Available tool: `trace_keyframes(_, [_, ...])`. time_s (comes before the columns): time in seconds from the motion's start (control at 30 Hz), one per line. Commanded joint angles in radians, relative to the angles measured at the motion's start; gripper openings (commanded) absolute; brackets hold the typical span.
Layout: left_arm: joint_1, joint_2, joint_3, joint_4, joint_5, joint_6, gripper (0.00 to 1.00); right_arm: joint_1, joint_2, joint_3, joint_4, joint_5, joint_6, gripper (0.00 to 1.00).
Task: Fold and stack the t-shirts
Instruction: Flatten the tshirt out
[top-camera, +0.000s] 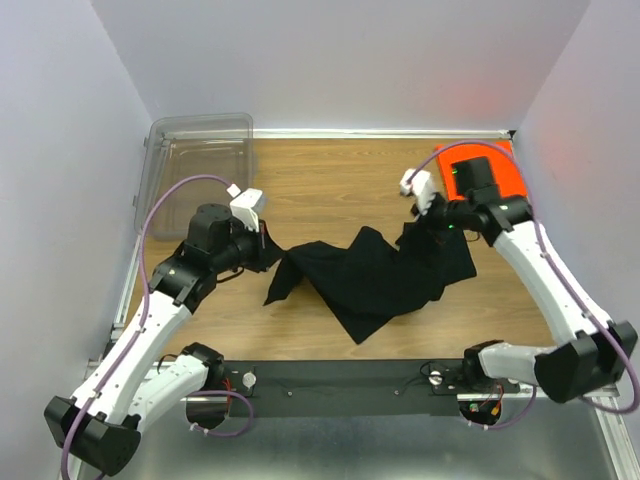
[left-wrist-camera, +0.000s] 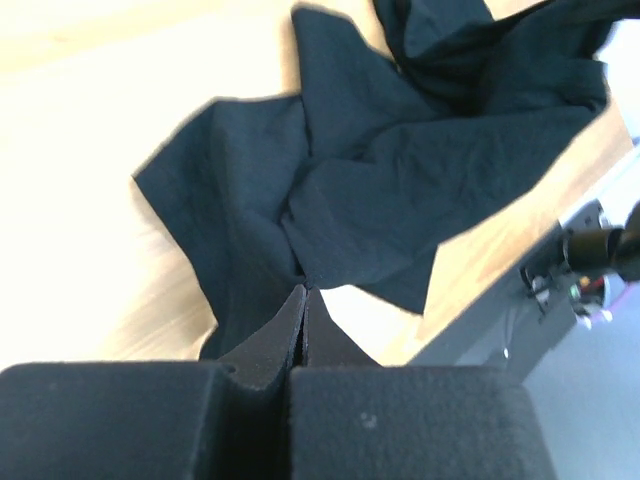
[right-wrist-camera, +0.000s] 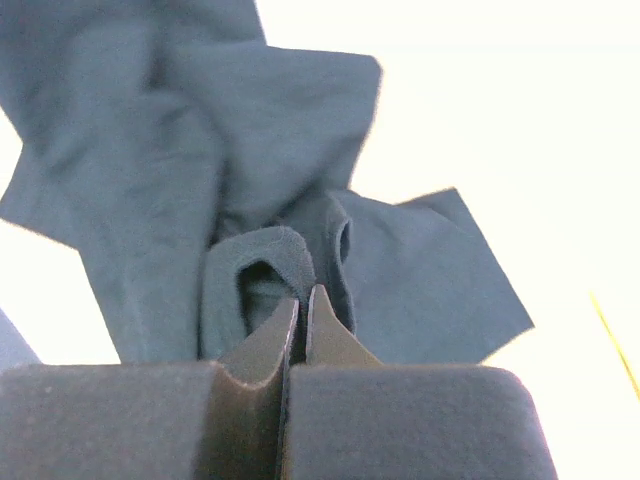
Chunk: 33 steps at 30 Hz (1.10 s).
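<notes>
Black cloth t-shirt (top-camera: 375, 275) lies rumpled across the middle of the pale wooden table (top-camera: 330, 180), drawn out between the two arms. The left gripper (left-wrist-camera: 304, 295) has its fingers pressed together on the shirt's left edge. The right gripper (right-wrist-camera: 303, 295) pinches a small fold at the shirt's far right edge, fingers together. One pointed hem reaches toward the table's near edge. Bare wood lies open along the table's far side. A bright orange pad (top-camera: 505, 175) sits flat in the table's far right corner, partly under the right arm. A clear rectangular plastic bin (top-camera: 150, 170) fills the far left corner.
</notes>
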Motion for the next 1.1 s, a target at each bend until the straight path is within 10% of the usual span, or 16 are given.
trace_keyframes(0.0, [0.004,-0.040,0.108,-0.032,-0.151,0.013,0.00,-0.125,-0.104,0.054,0.177,0.105,0.250,0.01])
trace_keyframes(0.43, [0.004,-0.193,0.372,-0.114,-0.534,-0.016,0.00,-0.188,-0.389,0.210,0.429,0.647,0.480,0.01])
trace_keyframes(0.93, [0.003,-0.209,-0.197,-0.029,0.190,-0.076,0.00,-0.194,-0.659,-0.352,-0.344,0.114,-0.176,0.01])
trace_keyframes(1.07, [0.003,-0.175,-0.202,-0.020,0.281,-0.048,0.00,-0.194,-0.606,-0.301,-0.355,0.049,-0.175,0.43])
